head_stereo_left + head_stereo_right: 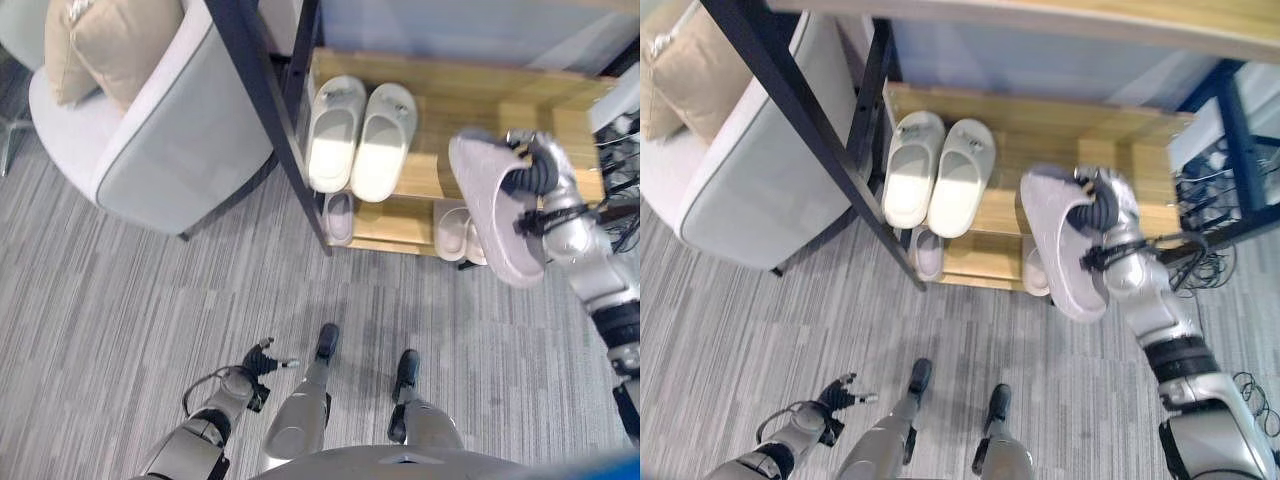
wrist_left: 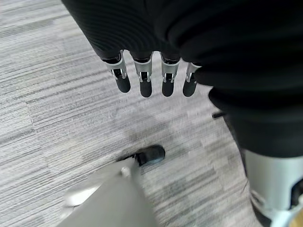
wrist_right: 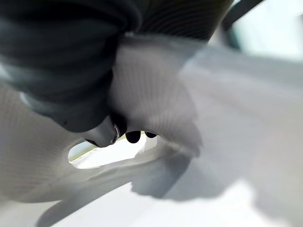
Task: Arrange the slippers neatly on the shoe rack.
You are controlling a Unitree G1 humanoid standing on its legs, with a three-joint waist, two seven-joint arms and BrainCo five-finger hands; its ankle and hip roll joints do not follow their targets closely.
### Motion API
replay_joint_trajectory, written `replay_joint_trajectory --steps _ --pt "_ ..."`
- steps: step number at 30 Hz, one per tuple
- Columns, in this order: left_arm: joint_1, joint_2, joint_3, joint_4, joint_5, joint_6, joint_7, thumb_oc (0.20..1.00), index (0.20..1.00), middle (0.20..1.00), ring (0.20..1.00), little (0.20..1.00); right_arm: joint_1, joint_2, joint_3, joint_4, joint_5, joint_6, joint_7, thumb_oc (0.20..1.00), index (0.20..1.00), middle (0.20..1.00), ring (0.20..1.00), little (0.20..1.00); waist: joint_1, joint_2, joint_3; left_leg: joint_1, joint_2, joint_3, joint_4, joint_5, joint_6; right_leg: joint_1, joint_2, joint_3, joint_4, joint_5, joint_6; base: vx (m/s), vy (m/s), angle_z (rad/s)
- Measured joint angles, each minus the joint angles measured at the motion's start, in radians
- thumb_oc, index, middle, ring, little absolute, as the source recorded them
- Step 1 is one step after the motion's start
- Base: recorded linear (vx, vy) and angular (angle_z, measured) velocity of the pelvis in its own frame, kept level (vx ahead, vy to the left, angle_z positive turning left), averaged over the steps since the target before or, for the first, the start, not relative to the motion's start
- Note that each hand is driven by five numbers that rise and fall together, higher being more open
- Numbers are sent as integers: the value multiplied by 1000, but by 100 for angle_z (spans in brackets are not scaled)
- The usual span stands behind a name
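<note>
Left eye view: right hand (image 1: 540,165) is raised before the shoe rack (image 1: 480,100), fingers curled round a pale slipper's (image 1: 495,215) strap, sole hanging toward six o'clock. Left hand (image 1: 262,360) hangs low, fingers relaxed.

A home-like living space: grey striped carpet (image 1: 150,290), a grey armchair (image 1: 170,130) with beige cushion (image 1: 95,40) at ten o'clock, a wooden shoe rack (image 1: 480,100) holding slippers (image 1: 358,135) at twelve o'clock.
</note>
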Motion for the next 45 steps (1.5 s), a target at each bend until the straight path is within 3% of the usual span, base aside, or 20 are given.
replay_joint_trajectory --steps 5,13,16,17,19,21,22,24,25,27,28,32,34,35,36,38,39,40,42,45 --pt "94 -13 70 26 35 13 -16 1000 1000 1000 1000 1000 215 90 -36 5 0 -6 81 200 200 200 200 200 -20 -9 -91 124 5 70 -1 -40 37 90 -6 58 0 -16 4 114 55 -31" --pt "194 -30 139 89 46 20 -48 1000 1000 1000 1000 1000 453 171 -115 -28 -3 -12 168 200 200 200 200 200 -55 -9 -160 241 -11 148 -2 -93 74 166 -28 131 4 -32 12 55 135 -30" --pt "145 -29 137 121 68 19 -67 1000 1000 1000 1000 1000 508 160 -112 -28 -3 -4 202 200 200 200 200 200 -75 44 -116 289 -6 142 -1 -93 116 31 -34 156 356 -62 28 -38 76 -12" --pt "140 -18 138 108 68 18 -66 1000 1000 1000 1000 1000 522 160 -89 -29 -3 -4 214 200 200 200 200 200 -87 45 -117 287 -13 127 -1 -88 125 -44 -15 207 464 -142 27 -5 -18 32" --pt "147 12 138 108 64 18 -66 1000 1000 1000 1000 1000 529 174 -69 -32 1 -7 230 200 200 200 200 200 -78 1 -105 283 -23 124 -1 -82 132 -78 53 220 454 -196 4 7 -79 29" --pt "173 6 138 108 59 24 -64 1000 1000 1000 1000 1000 532 173 -72 -43 1 -16 228 200 200 200 200 200 -63 -22 -111 269 -28 121 0 -82 133 -76 82 97 394 -200 -12 -29 -159 16" --pt "175 1 135 103 59 29 -65 1000 1000 1000 1000 1000 524 172 -71 -39 1 -17 229 200 200 200 200 200 -50 -17 -108 265 -29 109 7 -74 128 -51 101 86 344 -173 -49 -76 -252 34" --pt "208 -24 126 77 63 7 -40 1000 1000 1000 1000 1000 517 197 -61 53 3 -31 207 200 200 200 200 200 -41 -3 -98 231 -13 36 71 -84 76 31 158 128 226 -142 -90 -85 -333 101" --pt "205 -32 121 78 64 10 -36 1000 1000 1000 1000 1000 486 192 -20 99 3 -30 206 200 200 200 200 200 31 2 -67 210 2 14 101 -100 50 64 187 112 158 -103 -136 -88 -357 116" --pt "194 -38 103 84 65 13 -36 1000 1000 1000 1000 1000 452 180 6 93 3 -37 196 200 200 200 200 200 48 -6 -49 158 5 -24 148 -104 18 82 198 55 104 -78 -174 -129 -280 100" --pt "187 -38 106 84 65 13 -33 1000 1000 1000 1000 1000 426 160 5 92 3 -40 185 200 200 200 200 200 48 -15 -39 105 2 -2 225 -108 10 89 200 -7 87 -77 -200 -120 -144 110" --pt "151 -17 107 76 66 12 -10 1000 1000 1000 1000 1000 378 136 5 96 4 -53 177 200 200 200 200 200 36 -40 17 19 22 110 419 -132 -8 99 200 -31 86 -94 -227 -44 -19 33" --pt "117 -10 104 78 65 11 8 1000 1000 1000 1000 1000 378 123 6 100 2 -53 174 200 200 200 200 200 26 -45 45 -21 80 144 432 -137 -24 105 202 -30 86 -97 -231 -16 95 -3" --pt "88 -4 89 66 67 11 10 1000 1000 1000 1000 1000 372 109 2 103 2 -52 156 200 200 200 200 200 9 -35 79 -30 136 77 348 -127 -40 97 205 -26 114 -100 -223 0 176 -17" --pt "77 -1 75 54 70 10 12 1000 1000 1000 1000 1000 370 109 3 107 2 -54 149 200 200 200 200 200 0 -24 82 -27 143 56 331 -127 -39 81 205 -24 134 -106 -207 -43 205 -30" --pt "69 2 33 46 76 7 16 1000 1000 1000 1000 1000 348 107 6 132 2 -55 141 200 200 200 200 200 -29 3 88 -22 110 42 328 -128 -38 17 184 -4 235 -144 -179 -86 123 -34" --pt "57 1 22 36 76 1 24 1000 1000 1000 1000 1000 338 97 11 136 2 -54 140 200 200 200 200 200 -43 14 94 -24 89 42 344 -127 -37 -26 178 7 282 -153 -186 -123 153 -27" --pt "26 3 24 36 75 -10 32 1000 1000 1000 1000 1000 319 98 14 145 3 -55 136 200 200 200 200 200 -61 22 104 -31 82 67 345 -146 -8 -79 165 22 347 -175 -179 -152 193 -37" --pt "-30 20 20 36 75 -14 44 1000 1000 1000 1000 1000 235 117 58 164 3 -59 135 200 200 200 200 200 -53 -15 143 -76 48 105 403 -174 26 -180 120 86 477 -210 -154 -99 148 -62" --pt "-74 33 23 19 73 -31 52 1000 1000 1000 1000 1000 199 110 61 115 1 -60 126 200 200 200 200 200 -40 -14 167 -173 11 168 576 -264 70 -294 51 145 689 -295 -144 -23 117 -44"
